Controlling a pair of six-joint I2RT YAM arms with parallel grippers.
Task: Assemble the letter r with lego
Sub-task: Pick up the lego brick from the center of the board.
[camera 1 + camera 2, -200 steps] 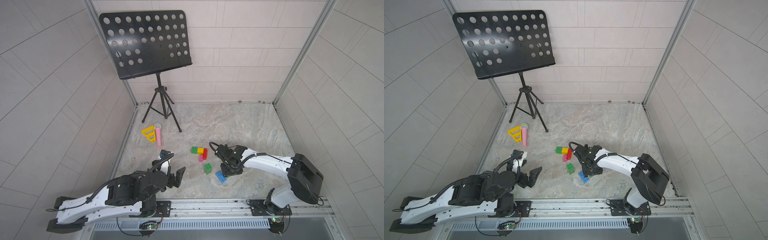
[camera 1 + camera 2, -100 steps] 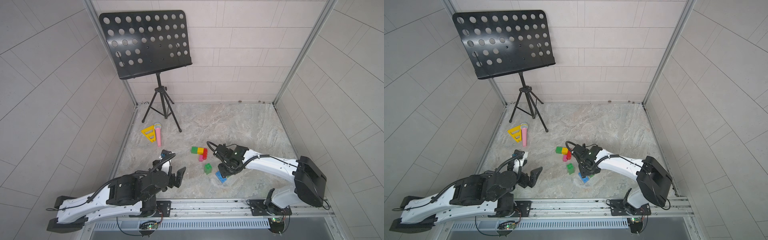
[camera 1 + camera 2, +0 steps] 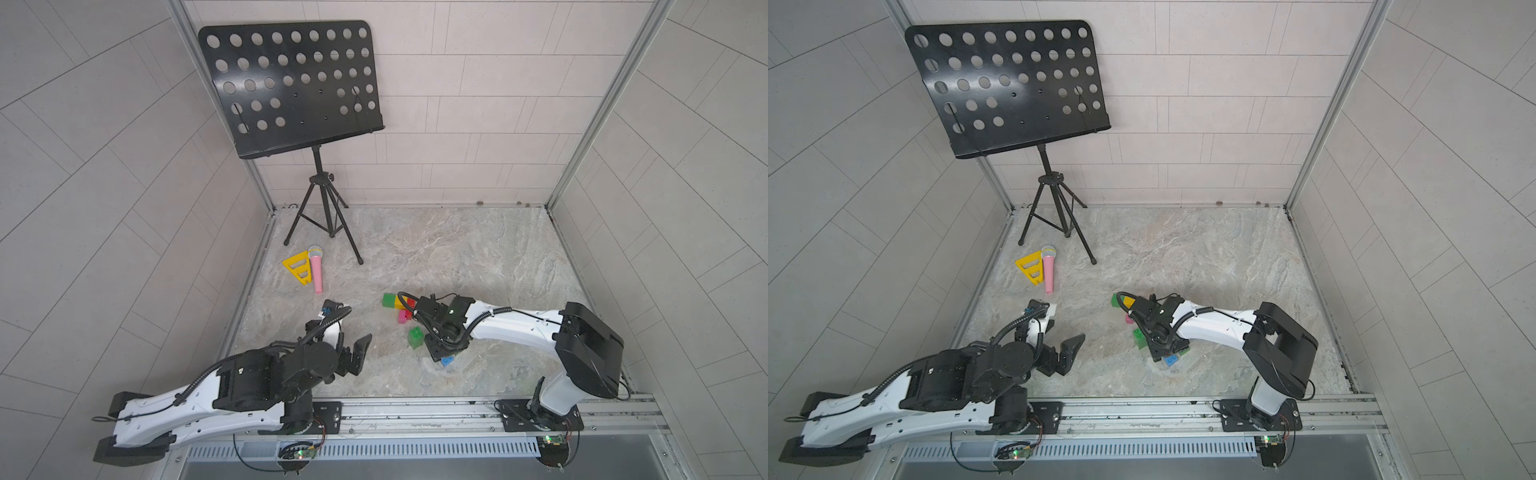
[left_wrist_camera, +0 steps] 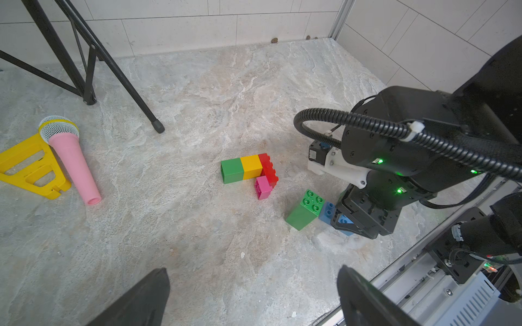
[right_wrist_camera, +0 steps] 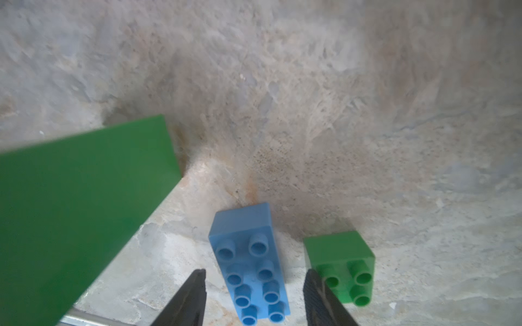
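Here the right end effector straddles the blue brick, jaws apart and not touching; the left end effector gapes wide.

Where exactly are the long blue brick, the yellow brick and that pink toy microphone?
blue brick [image 5: 250, 271]: right wrist view, on its studded top face.
yellow brick [image 4: 251, 167]: left wrist view, on its smooth upward face.
pink toy microphone [image 4: 76, 166]: left wrist view, on the middle of its handle.

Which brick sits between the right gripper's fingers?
The long blue brick; the right gripper straddles it, while the small green brick lies just outside the jaws.
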